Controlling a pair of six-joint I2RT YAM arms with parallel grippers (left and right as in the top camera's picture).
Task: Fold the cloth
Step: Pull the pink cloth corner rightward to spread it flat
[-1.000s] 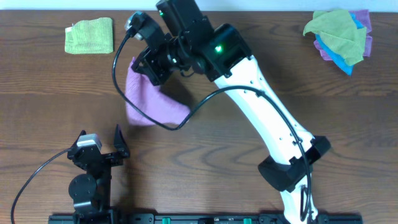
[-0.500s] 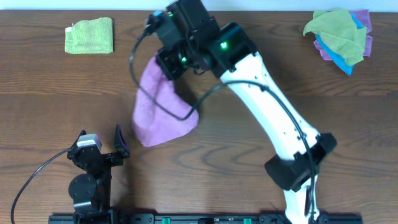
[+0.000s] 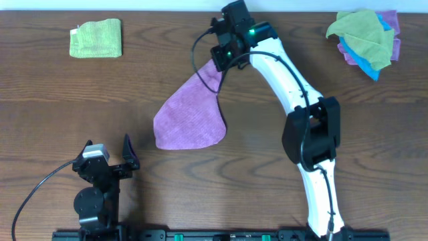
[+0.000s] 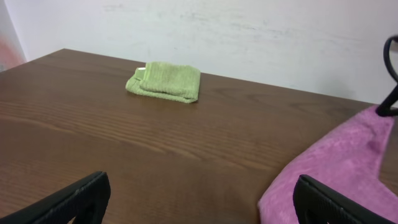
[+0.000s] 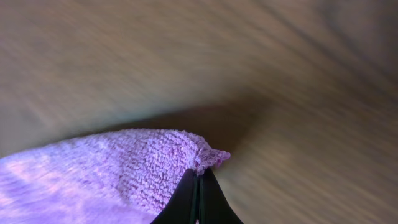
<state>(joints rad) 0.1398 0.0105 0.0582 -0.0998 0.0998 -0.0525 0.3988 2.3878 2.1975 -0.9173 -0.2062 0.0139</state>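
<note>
The lilac-purple cloth [image 3: 190, 119] stretches across the table's middle, its near part flat and its far corner lifted. My right gripper [image 3: 219, 61] is shut on that far corner at the back of the table. Close up, the right wrist view has the cloth's corner [image 5: 208, 157] pinched between the closed fingertips of the right gripper [image 5: 199, 174]. My left gripper [image 3: 107, 152] stands open near the front left edge, holding nothing. In the left wrist view the cloth [image 4: 348, 168] lies just ahead of the right-hand finger [image 4: 336, 202], apart from it.
A folded yellow-green cloth [image 3: 96, 38] lies at the back left, also seen as the green cloth [image 4: 164, 81] in the left wrist view. A heap of green, blue and purple cloths [image 3: 365, 39] sits at the back right. A black cable [image 3: 206, 67] hangs over the lilac cloth.
My right gripper has swung to the right and toward the back, dragging the cloth's corner with it; the cloth has stretched out from a bunch into a long shape. The left arm has not moved.
</note>
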